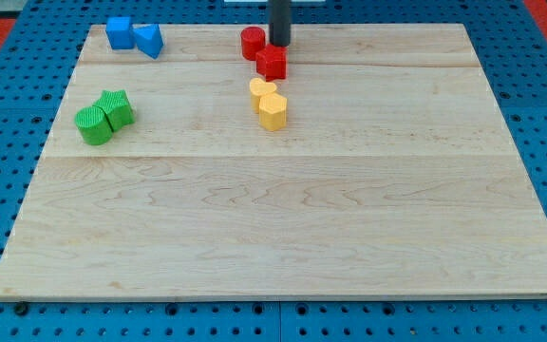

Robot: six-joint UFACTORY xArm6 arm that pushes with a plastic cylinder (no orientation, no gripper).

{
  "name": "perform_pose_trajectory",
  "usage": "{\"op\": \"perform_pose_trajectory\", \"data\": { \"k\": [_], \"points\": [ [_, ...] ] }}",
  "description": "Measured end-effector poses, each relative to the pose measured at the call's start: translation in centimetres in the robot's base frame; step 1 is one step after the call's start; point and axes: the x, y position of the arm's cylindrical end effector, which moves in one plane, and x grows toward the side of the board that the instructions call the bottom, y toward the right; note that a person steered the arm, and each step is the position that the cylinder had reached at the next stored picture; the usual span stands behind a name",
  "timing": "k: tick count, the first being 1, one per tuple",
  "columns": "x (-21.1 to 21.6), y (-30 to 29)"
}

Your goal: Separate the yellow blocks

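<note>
Two yellow blocks touch each other above the board's middle: one (262, 92) behind, and a hexagon-like one (273, 111) in front. My tip (280, 44) is at the view's top, just above the red star-shaped block (272, 62) and right of the red cylinder (253, 43). The tip stands about two block widths above the yellow pair, with the red star-shaped block in between.
A blue block (119, 32) and a blue triangular block (148, 40) sit at the top left. Two green blocks, a round one (93, 125) and a ribbed one (116, 107), touch at the left. The wooden board (283, 218) lies on a blue pegboard.
</note>
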Motion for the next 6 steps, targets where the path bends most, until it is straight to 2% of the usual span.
{"op": "perform_pose_trajectory", "data": {
  "k": [1, 2, 3, 5, 6],
  "points": [
    [0.5, 4.0],
    [4.1, 6.9],
    [9.7, 9.4],
    [20.2, 7.9],
    [20.4, 2.8]
  ]
}}
